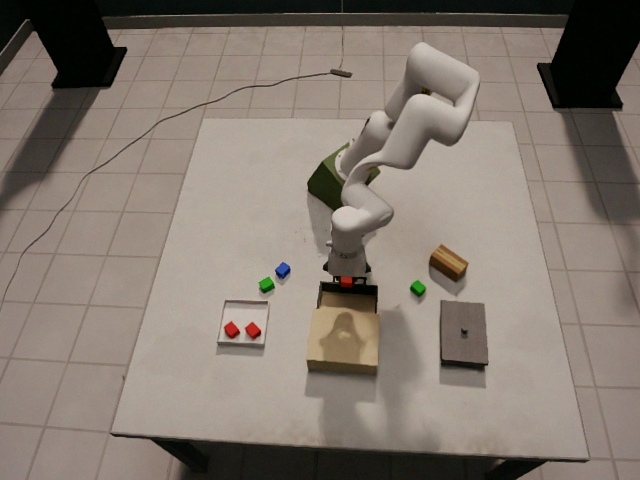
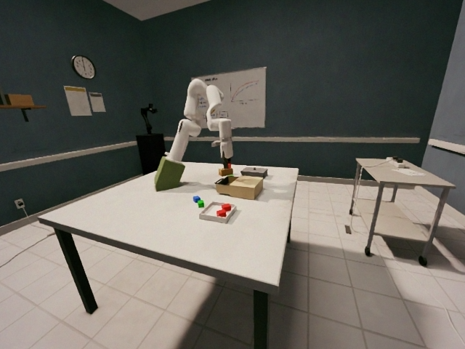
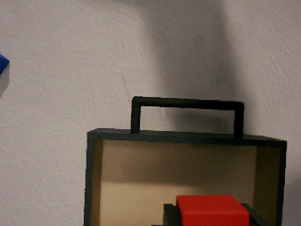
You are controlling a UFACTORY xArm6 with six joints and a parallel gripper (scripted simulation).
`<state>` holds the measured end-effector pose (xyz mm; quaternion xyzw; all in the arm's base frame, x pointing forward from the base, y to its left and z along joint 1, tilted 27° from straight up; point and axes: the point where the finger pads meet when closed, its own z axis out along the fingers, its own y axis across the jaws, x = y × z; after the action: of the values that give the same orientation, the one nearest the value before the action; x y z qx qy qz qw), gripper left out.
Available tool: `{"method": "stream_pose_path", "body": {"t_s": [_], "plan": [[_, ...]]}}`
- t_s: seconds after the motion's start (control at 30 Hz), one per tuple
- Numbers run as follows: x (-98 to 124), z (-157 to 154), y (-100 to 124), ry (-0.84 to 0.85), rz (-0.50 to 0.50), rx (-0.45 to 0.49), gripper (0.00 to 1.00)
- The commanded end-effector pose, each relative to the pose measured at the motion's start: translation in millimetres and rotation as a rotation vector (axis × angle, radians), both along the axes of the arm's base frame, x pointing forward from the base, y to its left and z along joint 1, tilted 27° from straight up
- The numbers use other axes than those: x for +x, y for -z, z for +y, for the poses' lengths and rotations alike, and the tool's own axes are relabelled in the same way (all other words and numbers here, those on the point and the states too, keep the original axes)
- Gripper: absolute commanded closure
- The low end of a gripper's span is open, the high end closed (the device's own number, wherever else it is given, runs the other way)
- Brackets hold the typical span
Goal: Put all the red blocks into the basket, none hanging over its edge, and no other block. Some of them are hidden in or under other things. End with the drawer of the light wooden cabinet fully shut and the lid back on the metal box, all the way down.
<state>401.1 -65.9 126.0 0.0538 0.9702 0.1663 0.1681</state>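
Red block (image 1: 345, 281) sits pinched in your gripper (image 1: 345, 283), held above the open drawer (image 1: 347, 298) of the light wooden cabinet (image 1: 343, 338). Your target, the basket (image 1: 242, 304), lies off to one side along the table, already holding two red blocks, well apart from the drawer.

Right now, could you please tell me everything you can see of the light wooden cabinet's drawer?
The light wooden cabinet's drawer stands pulled open toward the arm's base, out of the pale, box-shaped cabinet body on the white table. It has dark walls, a tan floor and a dark bar handle on its front. Above its open tray, the pincer is shut on a small red block, lifted clear. I see nothing else inside it.
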Motion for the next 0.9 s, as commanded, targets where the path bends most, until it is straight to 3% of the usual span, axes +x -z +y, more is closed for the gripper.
{"method": "stream_pose_path", "body": {"t_s": [0.0, 0.43, 0.67, 0.73, 0.87], "plan": [[-2.8, -2.9, -10.1, 0.000, -0.001, 0.000, 1.00], [-0.6, -8.2, -10.6, 0.045, 0.015, 0.017, 1.00], [14.9, -42.4, -6.5, 0.340, 0.119, 0.126, 1.00], [14.9, -42.4, -6.5, 0.340, 0.119, 0.126, 1.00], [26.9, -79.0, 0.4, 0.539, 0.180, 0.202, 1.00]]}}
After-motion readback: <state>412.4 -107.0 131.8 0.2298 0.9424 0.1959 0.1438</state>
